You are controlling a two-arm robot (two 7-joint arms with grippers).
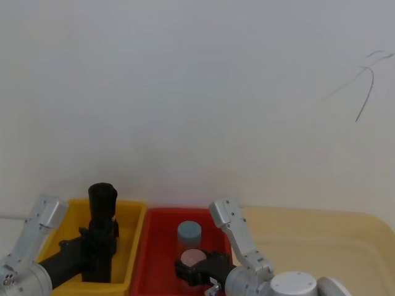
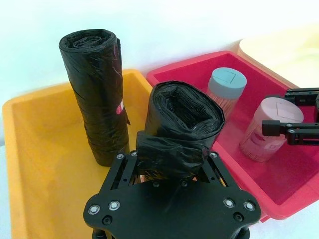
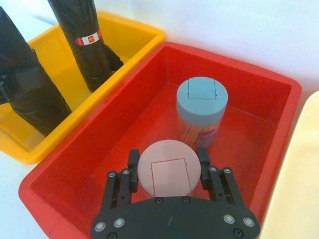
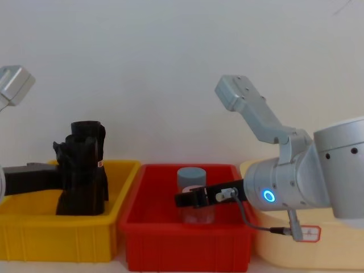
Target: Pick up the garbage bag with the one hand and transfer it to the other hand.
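Partly, the left gripper hides the garbage bag it clamps

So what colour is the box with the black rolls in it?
Yellow; the box shows best in the left wrist view.

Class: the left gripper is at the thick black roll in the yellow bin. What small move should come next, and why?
Probably lift straight up. The left gripper looks closed on the garbage bag, which sits inside the yellow bin beside a slimmer roll. The right gripper sits in the red bin, so the bag must clear the bin wall first.
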